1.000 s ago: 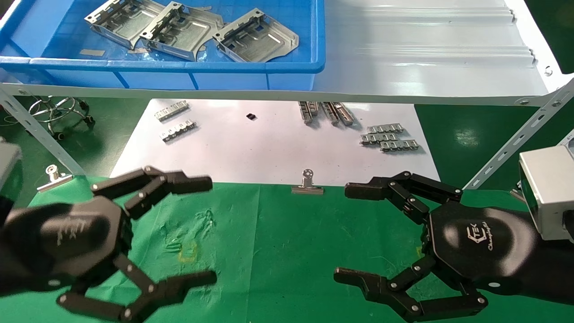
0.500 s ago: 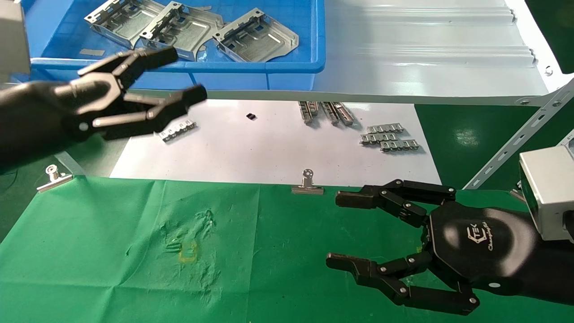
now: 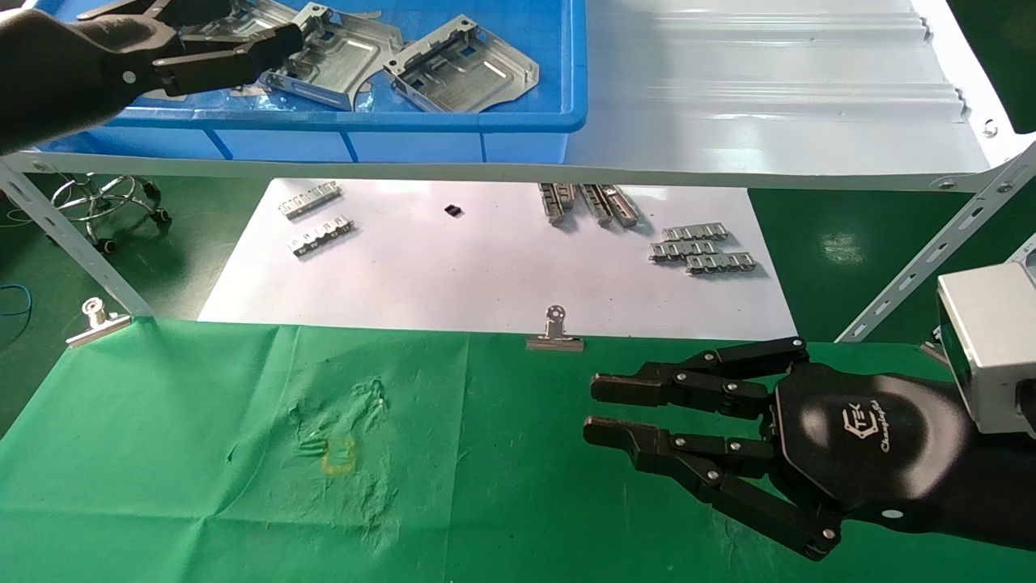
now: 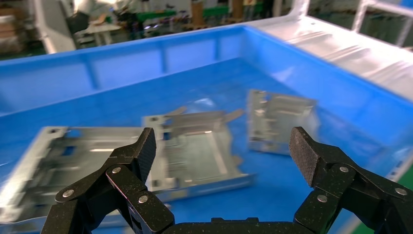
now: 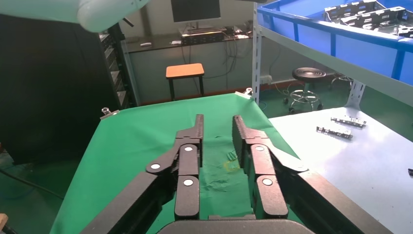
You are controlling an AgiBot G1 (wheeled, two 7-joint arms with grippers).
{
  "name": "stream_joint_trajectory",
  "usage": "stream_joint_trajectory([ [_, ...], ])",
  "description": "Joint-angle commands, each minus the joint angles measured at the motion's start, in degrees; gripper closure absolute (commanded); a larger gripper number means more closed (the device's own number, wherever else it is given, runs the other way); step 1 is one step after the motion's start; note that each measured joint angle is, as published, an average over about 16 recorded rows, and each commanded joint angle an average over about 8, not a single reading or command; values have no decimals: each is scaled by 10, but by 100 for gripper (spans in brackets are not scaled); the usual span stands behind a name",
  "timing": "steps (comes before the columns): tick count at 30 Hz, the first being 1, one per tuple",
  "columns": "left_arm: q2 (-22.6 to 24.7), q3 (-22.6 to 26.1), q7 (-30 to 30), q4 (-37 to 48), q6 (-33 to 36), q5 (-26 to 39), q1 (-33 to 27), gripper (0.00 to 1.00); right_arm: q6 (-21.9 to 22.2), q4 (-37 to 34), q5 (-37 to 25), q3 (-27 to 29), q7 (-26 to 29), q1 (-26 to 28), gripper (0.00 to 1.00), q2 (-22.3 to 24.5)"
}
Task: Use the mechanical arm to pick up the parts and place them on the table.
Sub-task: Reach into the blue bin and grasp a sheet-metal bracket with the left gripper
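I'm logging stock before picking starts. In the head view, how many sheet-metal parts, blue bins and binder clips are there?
parts: 3, all in the bin, one partly hidden
blue bin: 1
binder clips: 2, on the green table edge
Total: 6

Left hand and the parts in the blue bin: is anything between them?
No: the left wrist view shows the open left hand just above the parts, with nothing in the gap.
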Motion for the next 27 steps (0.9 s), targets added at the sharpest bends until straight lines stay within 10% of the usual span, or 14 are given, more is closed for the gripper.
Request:
stream_joint_trajectory([
  [1, 7, 13, -5, 30, -6, 25, -29, 0, 0, 0, 0, 0, 0, 0, 100, 0],
  [21, 94, 54, 135, 353, -68, 117, -207, 0, 0, 0, 0, 0, 0, 0, 100, 0],
  [27, 118, 55, 165, 391, -139, 122, -218, 63, 0, 0, 0, 0, 0, 0, 100, 0],
])
